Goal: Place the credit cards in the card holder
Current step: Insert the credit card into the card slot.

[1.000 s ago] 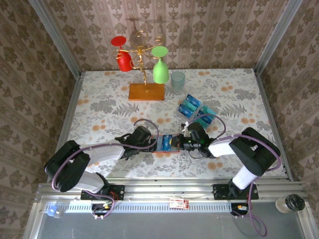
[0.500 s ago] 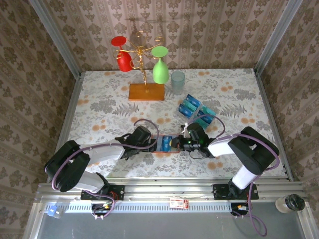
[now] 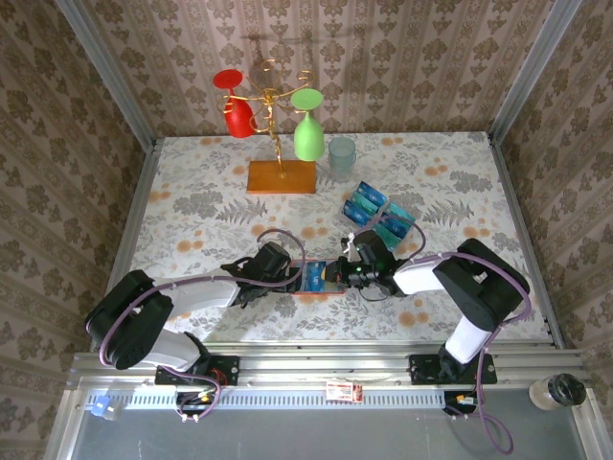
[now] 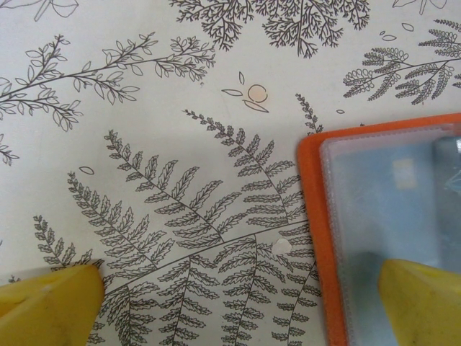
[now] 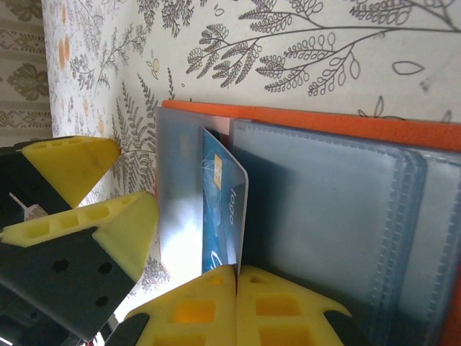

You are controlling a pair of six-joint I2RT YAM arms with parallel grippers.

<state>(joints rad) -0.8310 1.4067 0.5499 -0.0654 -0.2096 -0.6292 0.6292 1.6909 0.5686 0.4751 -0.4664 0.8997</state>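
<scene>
The card holder (image 3: 323, 280) lies open on the table between the two arms, orange-red (image 5: 302, 119) with greyish-blue pockets. My right gripper (image 5: 236, 270) is shut on a blue credit card (image 5: 223, 205), which stands on edge over the holder's left pocket. My left gripper (image 4: 238, 303) is open and straddles the holder's orange edge (image 4: 313, 216), one fingertip (image 4: 421, 299) over the pocket and the other on the cloth. From the right wrist, the left gripper's yellow fingers (image 5: 119, 227) are close beside the card. More credit cards (image 3: 367, 203) lie in blue and teal piles behind the right arm.
At the back stands a wooden base (image 3: 282, 176) with a wire rack that holds a red glass (image 3: 235, 105) and a green glass (image 3: 307, 129). A clear cup (image 3: 342, 156) is beside it. Patterned walls close in the table on three sides.
My right gripper has shifted slightly left and away from the near edge with the card, closer to the holder. The left arm has not moved.
</scene>
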